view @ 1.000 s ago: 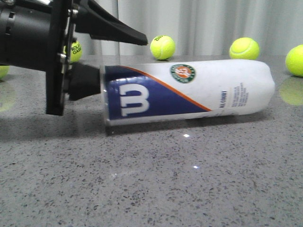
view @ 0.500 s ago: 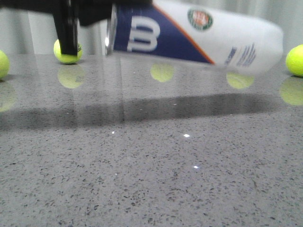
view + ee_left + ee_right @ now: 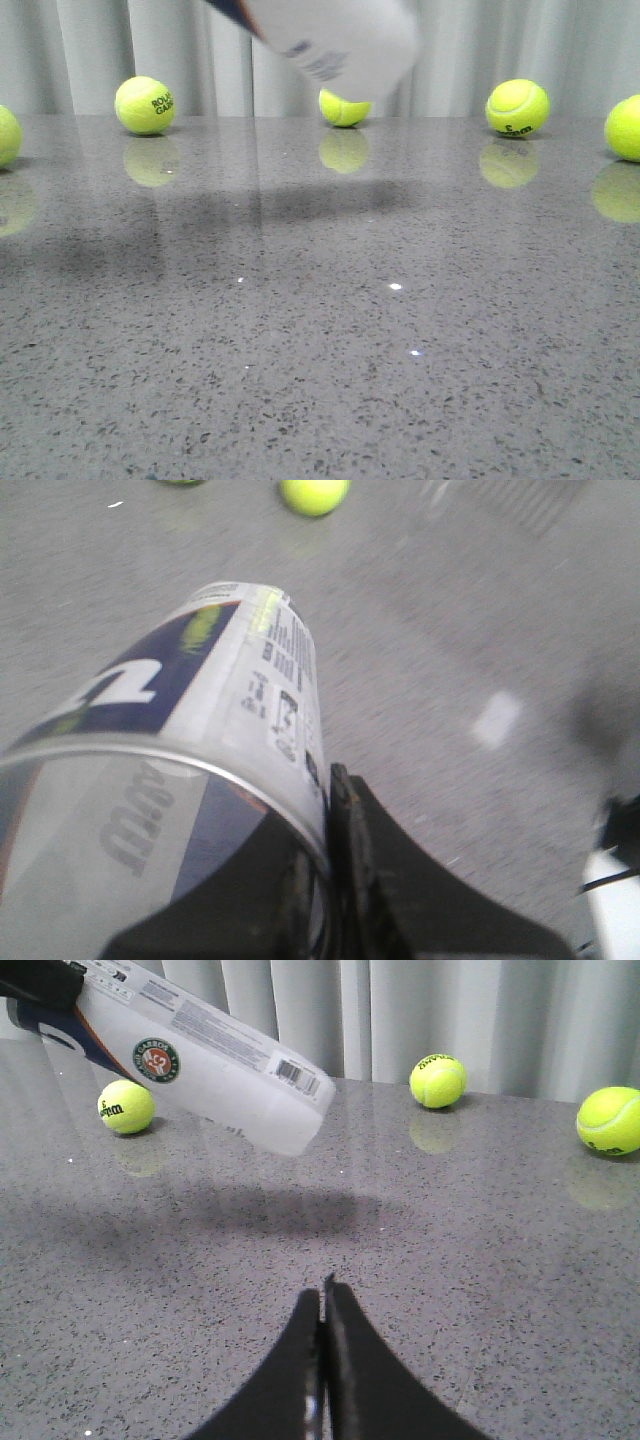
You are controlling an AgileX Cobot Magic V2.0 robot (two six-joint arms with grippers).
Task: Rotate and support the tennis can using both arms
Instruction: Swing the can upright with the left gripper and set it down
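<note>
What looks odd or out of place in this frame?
The tennis can hangs tilted in mid-air, held only by the left gripper at its metal rim; the right gripper is shut and well clear of it.

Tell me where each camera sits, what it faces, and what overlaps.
Front: low at table level, facing curtains; lifted tennis can up top, no arm visible.
Left wrist: above the can's open rim, left gripper clamping its wall.
Right wrist: behind the shut right gripper, facing the tilted can.
All share the can.
</note>
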